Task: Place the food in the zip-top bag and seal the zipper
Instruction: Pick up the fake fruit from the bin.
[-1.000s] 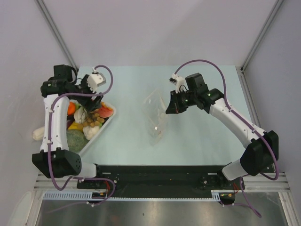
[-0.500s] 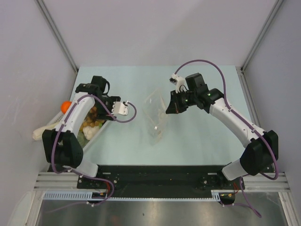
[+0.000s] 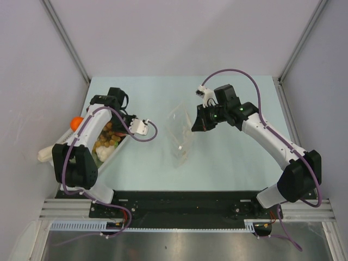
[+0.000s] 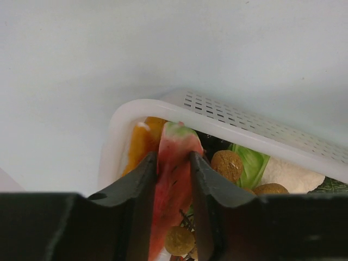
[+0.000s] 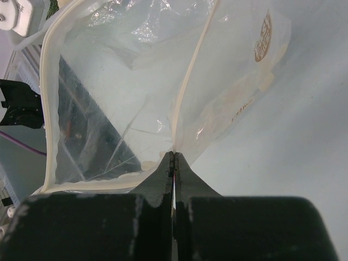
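Observation:
The food lies in a white perforated tray (image 4: 163, 106): an orange piece (image 4: 140, 145), tan balls (image 4: 227, 164), a green leaf (image 4: 253, 162) and a red slice with a green tip (image 4: 176, 142). My left gripper (image 4: 173, 159) reaches down into the tray (image 3: 111, 155), and both fingers press the sides of the red slice. The clear zip-top bag (image 3: 180, 136) hangs mid-table, its mouth gaping. My right gripper (image 5: 174, 154) is shut on the bag's rim where the whitish zipper (image 5: 191, 76) runs, holding the bag (image 5: 125, 81) up. In the top view my right gripper (image 3: 193, 124) is at the bag's right edge.
An orange ball (image 3: 76, 122) sits in the tray at its left edge, and a whitish piece (image 3: 46, 154) lies nearer the front left. The left arm's white camera block (image 3: 141, 126) hangs between tray and bag. Grey walls close in both sides.
My left arm has swung round and lowered its gripper into the tray, and its jaws have closed in on the red slice. The right arm and the bag have stayed still.

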Controlling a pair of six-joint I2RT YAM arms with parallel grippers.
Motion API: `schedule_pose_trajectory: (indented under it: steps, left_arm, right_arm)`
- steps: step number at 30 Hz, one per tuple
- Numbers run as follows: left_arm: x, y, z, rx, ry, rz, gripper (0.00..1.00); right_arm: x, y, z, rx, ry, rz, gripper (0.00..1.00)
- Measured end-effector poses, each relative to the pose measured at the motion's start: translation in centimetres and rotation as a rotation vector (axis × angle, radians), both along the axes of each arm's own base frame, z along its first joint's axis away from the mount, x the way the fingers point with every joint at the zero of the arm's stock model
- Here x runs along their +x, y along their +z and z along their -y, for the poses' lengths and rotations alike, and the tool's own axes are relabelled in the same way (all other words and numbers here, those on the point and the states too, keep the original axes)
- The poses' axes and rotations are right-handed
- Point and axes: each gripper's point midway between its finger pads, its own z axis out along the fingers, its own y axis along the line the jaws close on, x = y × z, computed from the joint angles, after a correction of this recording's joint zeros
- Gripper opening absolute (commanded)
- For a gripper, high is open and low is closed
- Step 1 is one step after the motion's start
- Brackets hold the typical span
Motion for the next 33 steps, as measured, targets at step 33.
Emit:
schedule_pose_trajectory:
  steps: [33]
  left_arm:
    - [3.5, 20.2, 4.3, -0.691, 0.639, 0.390, 0.00]
  right_arm:
    - [1.1, 0.6, -1.2, 0.068, -0.032, -0.017, 0.00]
